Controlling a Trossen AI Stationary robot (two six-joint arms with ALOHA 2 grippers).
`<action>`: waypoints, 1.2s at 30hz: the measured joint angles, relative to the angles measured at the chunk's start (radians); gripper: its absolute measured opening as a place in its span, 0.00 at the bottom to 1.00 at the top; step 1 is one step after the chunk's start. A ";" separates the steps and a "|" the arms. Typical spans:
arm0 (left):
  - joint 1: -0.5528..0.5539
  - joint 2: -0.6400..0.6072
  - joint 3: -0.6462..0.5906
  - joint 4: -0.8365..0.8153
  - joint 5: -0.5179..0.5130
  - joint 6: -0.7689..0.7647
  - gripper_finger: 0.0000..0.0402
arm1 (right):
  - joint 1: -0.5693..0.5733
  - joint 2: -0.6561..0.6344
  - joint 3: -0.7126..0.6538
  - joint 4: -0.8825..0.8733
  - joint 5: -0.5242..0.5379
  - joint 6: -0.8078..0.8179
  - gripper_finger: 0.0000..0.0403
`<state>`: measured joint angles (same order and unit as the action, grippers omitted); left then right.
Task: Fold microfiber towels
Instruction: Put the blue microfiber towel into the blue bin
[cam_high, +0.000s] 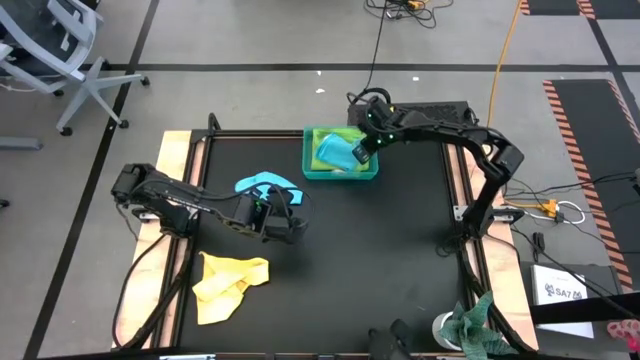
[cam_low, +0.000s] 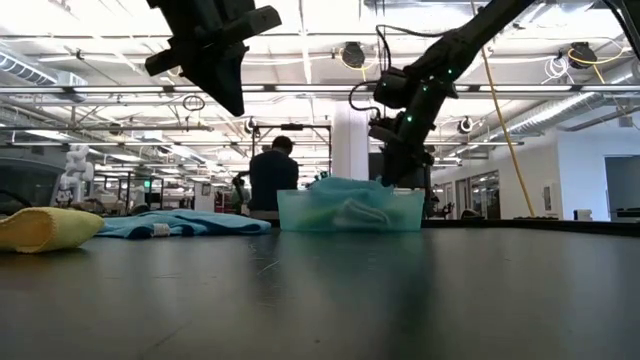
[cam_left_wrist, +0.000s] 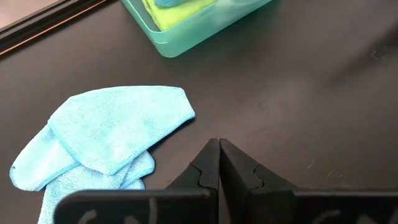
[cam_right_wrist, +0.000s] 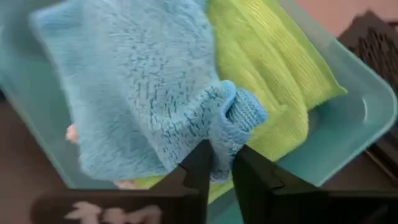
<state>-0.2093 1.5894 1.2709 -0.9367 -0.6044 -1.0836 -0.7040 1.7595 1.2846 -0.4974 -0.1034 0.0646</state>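
A teal tray (cam_high: 371, 173) at the table's far middle holds a blue towel (cam_high: 336, 152) on a lime green towel (cam_right_wrist: 273, 68). My right gripper (cam_right_wrist: 222, 163) is over the tray, shut on the blue towel. A light blue towel (cam_high: 262, 183) lies crumpled flat on the table left of the tray; it also shows in the left wrist view (cam_left_wrist: 112, 130). My left gripper (cam_left_wrist: 219, 149) is shut and empty, above the table just beside that towel. A yellow towel (cam_high: 228, 283) lies crumpled at the near left. My right gripper pinches a bunched fold of the blue towel (cam_right_wrist: 231, 118) between its two fingers, coming from above and pointing down into the tray. The rest of the towel lies in the tray on the lime green towel.
A mottled dark green-and-white rag (cam_high: 478, 325) sits at the table's near right corner beside a white cup. A person stands in the room behind the table (cam_low: 273, 172). Bare dark table lies at the middle and the right.
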 joint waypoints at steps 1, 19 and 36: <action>0.004 0.000 0.000 0.000 0.000 0.000 0.03 | 0.005 -0.005 0.000 0.004 0.005 -0.017 0.17; 0.286 0.000 0.000 0.213 0.092 0.404 0.05 | 0.146 -0.474 0.000 -0.016 0.180 0.038 0.43; 0.647 0.117 0.000 0.575 0.570 0.692 0.05 | 0.348 -0.560 0.000 -0.318 0.183 0.267 0.41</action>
<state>0.4379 1.7063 1.2711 -0.3620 -0.0349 -0.3916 -0.3561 1.1994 1.2843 -0.8157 0.0792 0.3316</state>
